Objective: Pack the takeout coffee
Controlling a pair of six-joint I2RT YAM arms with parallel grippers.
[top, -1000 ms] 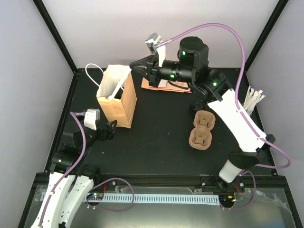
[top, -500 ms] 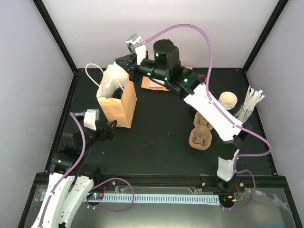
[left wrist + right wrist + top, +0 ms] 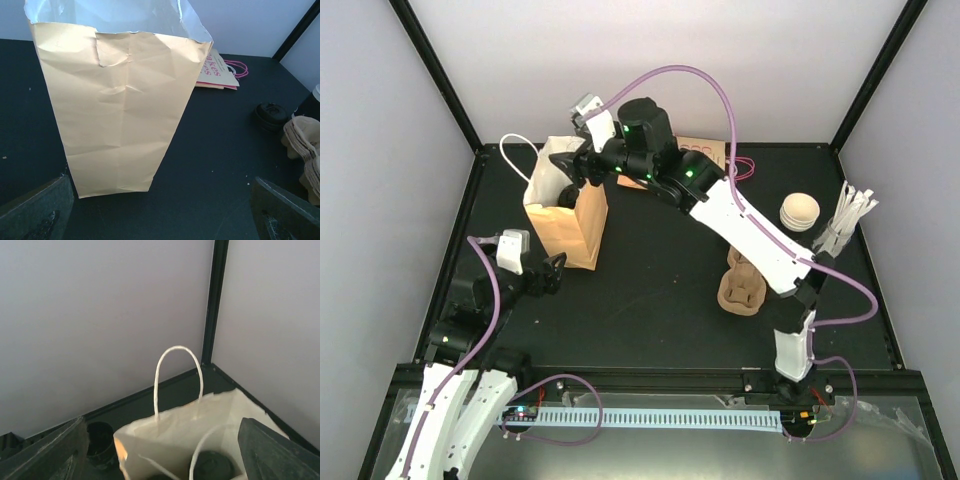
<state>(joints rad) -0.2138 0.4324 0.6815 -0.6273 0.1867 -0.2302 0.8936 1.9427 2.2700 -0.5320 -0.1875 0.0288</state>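
The right arm reaches far across the black table [image 3: 650, 290], and the right claw [image 3: 161, 440] hangs high with its fingers spread wide, nothing pinched between them. Straight below that claw stands the tan paper bag [image 3: 582, 225]: upright, mouth open, white inside, white loop handles standing up. Look down into it and there's the takeout coffee [image 3: 212, 467], sitting in the bag under the claw's gap, a touch toward its right finger. Only the round black lid shows, dark against the pale lining; the cup's body is hidden by the bag's wall.

The left claw [image 3: 553, 272] sits low over the table, fingers wide apart too, gripping nothing. The bag's creased front face rises right ahead of it, close. Past the bag, ahead and to that claw's right, a flat printed bag [image 3: 217, 70] with pink handles lies on the table. Far to the left claw's right is the brown pulp cup carrier [image 3: 305, 145], cut off by the picture's edge. Just before it lies a loose black lid [image 3: 270, 115].
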